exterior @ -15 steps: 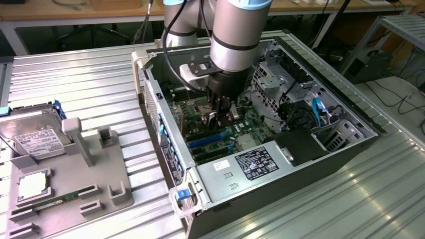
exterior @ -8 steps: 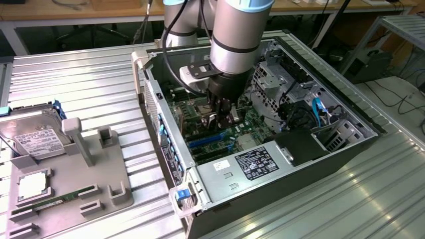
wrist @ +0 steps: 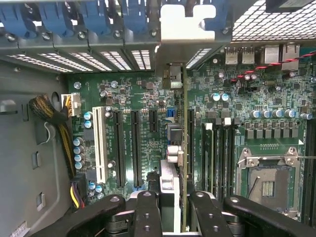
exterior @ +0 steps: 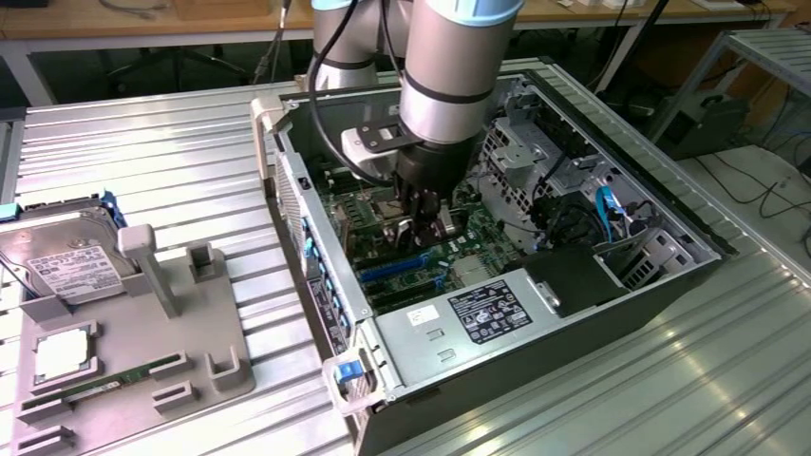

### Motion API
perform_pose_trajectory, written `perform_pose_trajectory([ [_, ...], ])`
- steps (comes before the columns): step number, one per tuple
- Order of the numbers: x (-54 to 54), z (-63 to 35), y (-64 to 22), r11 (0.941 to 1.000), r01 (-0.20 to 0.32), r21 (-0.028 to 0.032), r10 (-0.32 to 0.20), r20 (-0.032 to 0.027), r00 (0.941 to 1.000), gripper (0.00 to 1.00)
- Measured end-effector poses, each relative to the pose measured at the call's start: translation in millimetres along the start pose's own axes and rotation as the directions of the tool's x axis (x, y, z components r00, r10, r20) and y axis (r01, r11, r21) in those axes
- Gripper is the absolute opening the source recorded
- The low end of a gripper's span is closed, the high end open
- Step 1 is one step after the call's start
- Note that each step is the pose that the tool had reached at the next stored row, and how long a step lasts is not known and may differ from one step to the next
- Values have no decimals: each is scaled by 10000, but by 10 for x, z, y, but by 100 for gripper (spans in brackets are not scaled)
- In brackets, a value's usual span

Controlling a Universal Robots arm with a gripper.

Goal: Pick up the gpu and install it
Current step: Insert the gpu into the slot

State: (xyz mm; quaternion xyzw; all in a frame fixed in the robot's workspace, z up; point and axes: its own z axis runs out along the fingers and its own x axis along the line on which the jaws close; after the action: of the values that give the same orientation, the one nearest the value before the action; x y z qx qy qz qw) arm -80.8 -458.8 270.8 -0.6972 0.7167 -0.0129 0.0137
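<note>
Two dark fingers [wrist: 147, 212] of the gripper [wrist: 175, 200] are closed on the gpu [wrist: 169, 185], one on each face, in the wrist view. I see the card edge-on: a thin green board line with a pale block on one face. It runs away from the gripper towards the slotted rear wall of the case. It stands upright over the motherboard [wrist: 128, 98], between the long black expansion slots and the memory slots. I cannot tell whether it is seated. The bare CPU socket [wrist: 269, 182] lies off to one side.

From the exterior view, the arm reaches down into the open computer case [exterior: 659, 237] on the ribbed bench [exterior: 165, 161], and the gripper hides most of the card. On this view's left, a grey tray [exterior: 190, 380] carries a hard drive [exterior: 70, 271] and a RAM stick [exterior: 108, 385].
</note>
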Motion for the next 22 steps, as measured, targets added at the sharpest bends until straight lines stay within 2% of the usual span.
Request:
perform_pose_trajectory([
  [10,11,25,18,10000,1,0,-1,4,10000,28],
  [12,11,102,39,10000,0,0,0,5,10000,28],
  [15,12,150,52,10000,-1,0,1,5,10000,28],
  [18,14,244,107,10000,0,1,0,7,10000,28],
  [22,15,282,112,10000,0,0,0,6,10000,28],
])
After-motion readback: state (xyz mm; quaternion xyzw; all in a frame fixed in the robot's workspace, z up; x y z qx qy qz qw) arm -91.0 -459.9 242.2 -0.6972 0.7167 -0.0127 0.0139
